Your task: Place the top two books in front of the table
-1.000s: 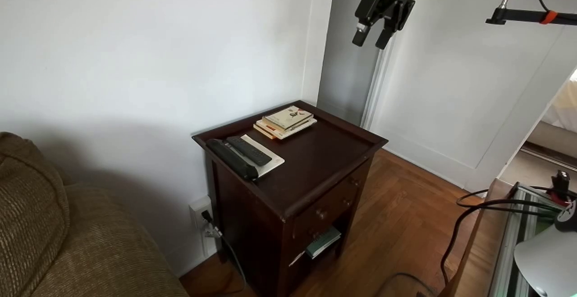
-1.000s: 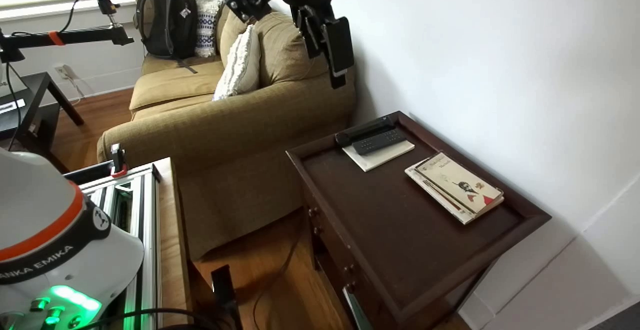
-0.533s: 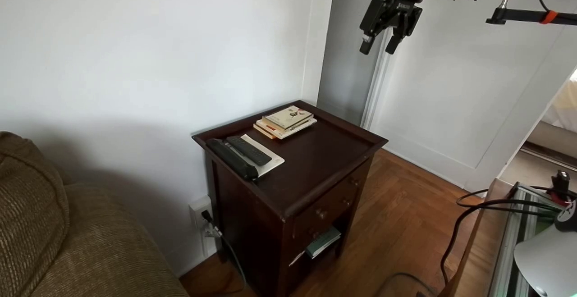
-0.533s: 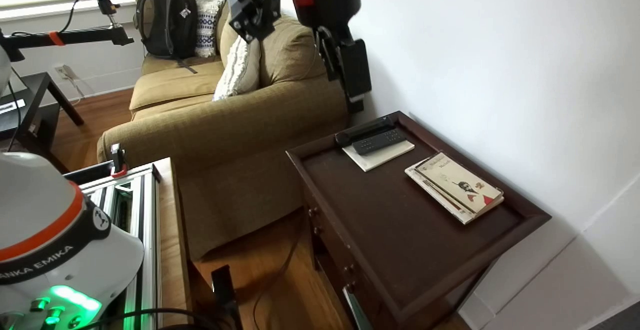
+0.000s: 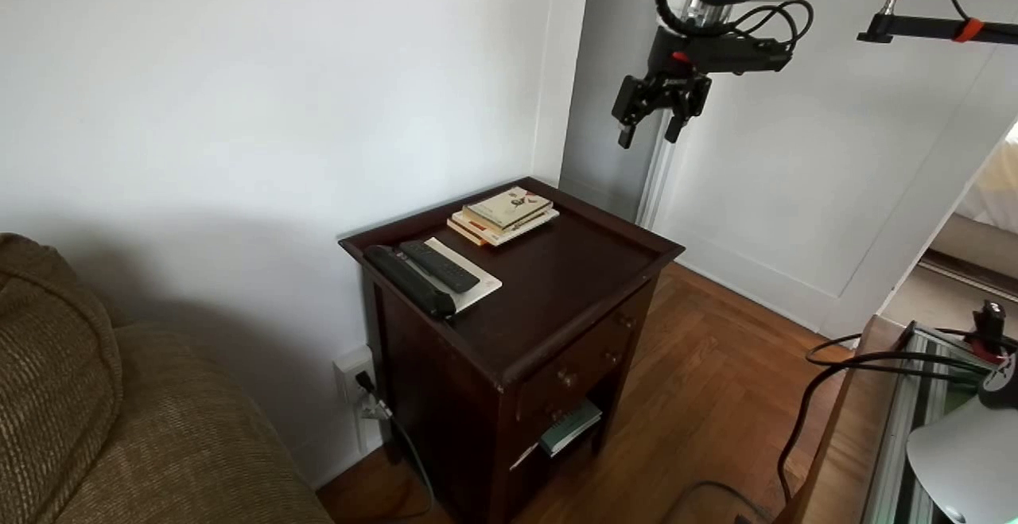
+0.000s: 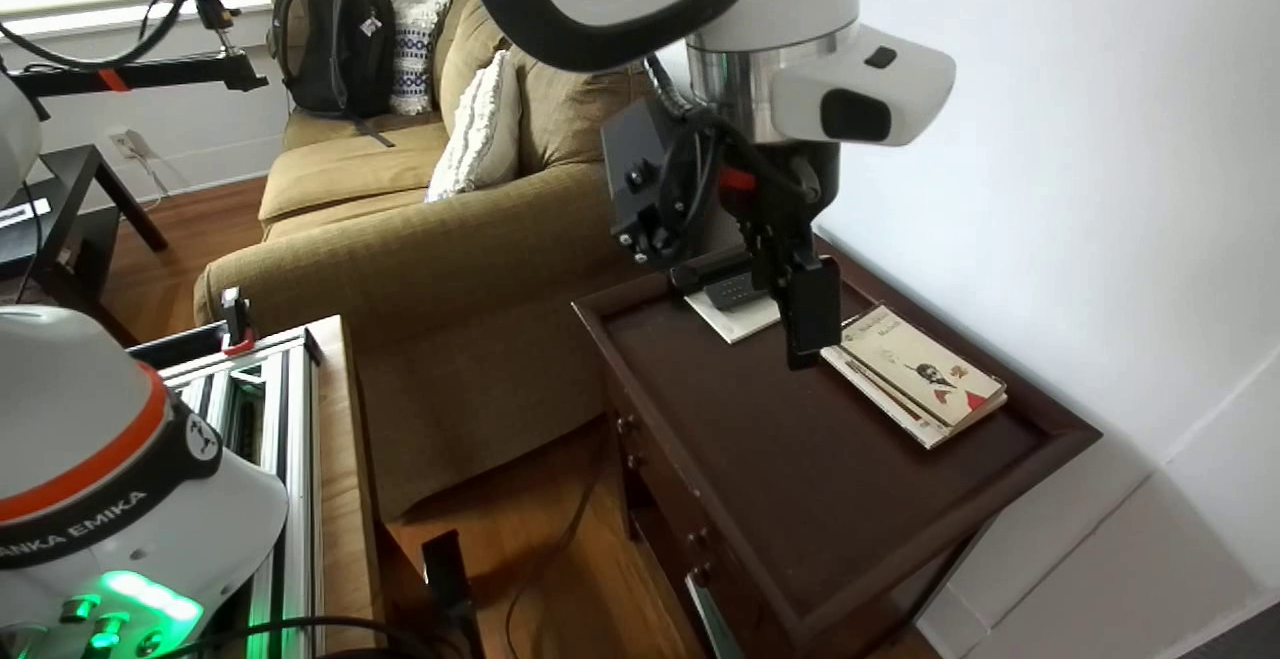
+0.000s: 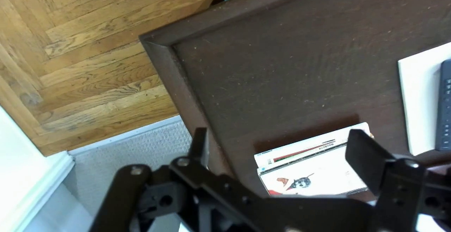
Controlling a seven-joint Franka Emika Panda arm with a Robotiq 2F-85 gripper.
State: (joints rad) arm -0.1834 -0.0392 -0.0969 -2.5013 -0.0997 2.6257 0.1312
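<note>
The top book (image 5: pixel 509 206) has a cream cover with a small figure and a red corner. It lies on a second cream book (image 5: pixel 531 227), in a stack at the wall side of the dark brown table (image 5: pixel 573 269). The stack, with the top book (image 6: pixel 905 354), also shows on the table (image 6: pixel 770 479) in an exterior view. My gripper (image 5: pixel 650 136) is open and empty, above table height and apart from the books. In the wrist view, the top book (image 7: pixel 331 172) and second book (image 7: pixel 313 145) appear between the spread fingers (image 7: pixel 280 135); the palm hides part of the top book.
A remote (image 5: pixel 440 265) and a long black object (image 5: pixel 409 281) lie by a white pad (image 5: pixel 481 289) on the table. The wall (image 6: pixel 1000 189) is behind the table, the sofa (image 6: pixel 480 289) beside it. A green book (image 5: pixel 570 427) is on the lower shelf.
The arm has come down and towards the table, bringing my gripper lower and nearer the books. The gripper stays open. The books and table have not moved.
</note>
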